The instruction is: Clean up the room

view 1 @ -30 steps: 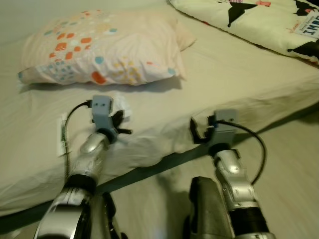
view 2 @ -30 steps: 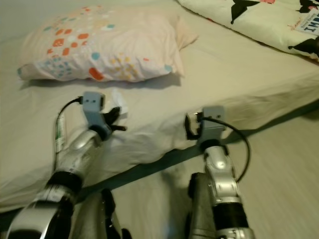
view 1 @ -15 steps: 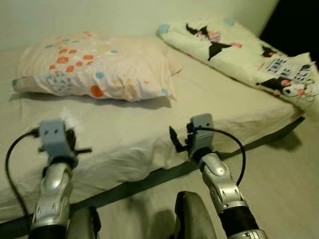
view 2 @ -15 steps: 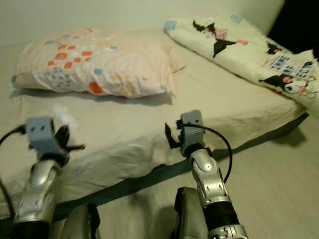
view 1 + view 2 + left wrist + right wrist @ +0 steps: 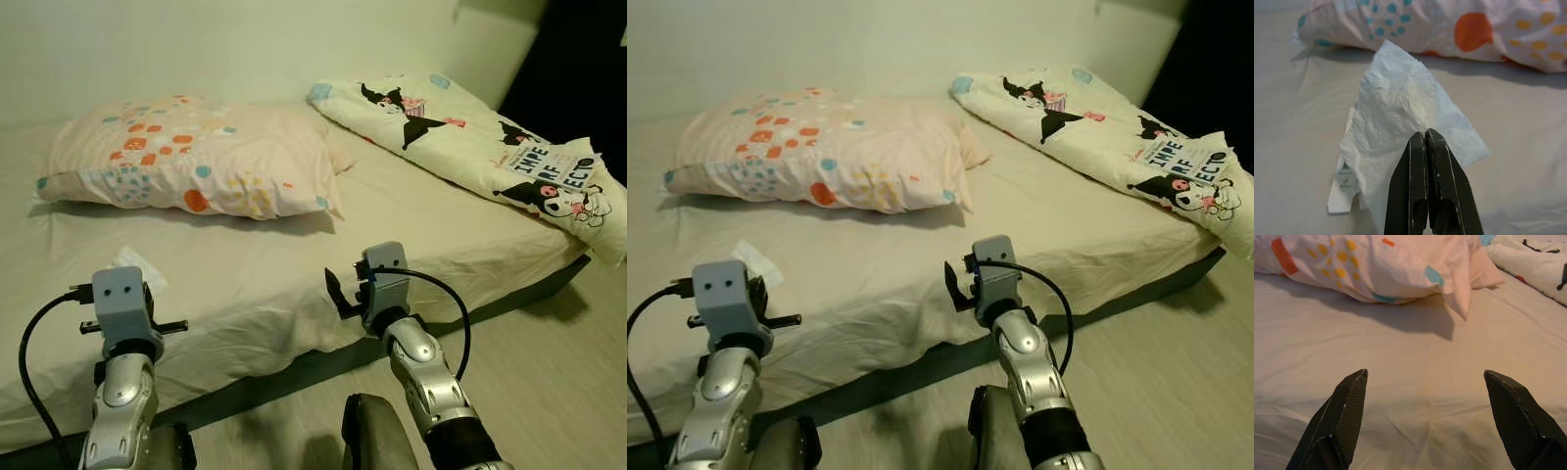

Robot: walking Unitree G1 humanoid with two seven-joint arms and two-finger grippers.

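A crumpled white tissue [image 5: 1400,107] stands up like a tent off the beige bed sheet [image 5: 294,264], and my left gripper [image 5: 1425,133] is shut on its near edge. In the left eye view the tissue [image 5: 137,260] peeks out just beyond my left wrist, close to the bed's front edge. A small white slip with green print [image 5: 1344,178] hangs or lies under the tissue; I cannot tell which. My right gripper [image 5: 1425,374] is open and empty, held low over the bare sheet near the bed's edge [image 5: 338,292].
A pillow with orange and blue dots [image 5: 186,157] lies across the back of the bed. A cream cartoon-print blanket [image 5: 470,137] runs along the right side. Pale floor [image 5: 549,372] lies to the right of the bed, with a dark opening [image 5: 588,59] behind.
The camera has lifted and now takes in more of the bed. My left gripper has shifted left along the bed's edge with the tissue. The right arm holds much the same pose.
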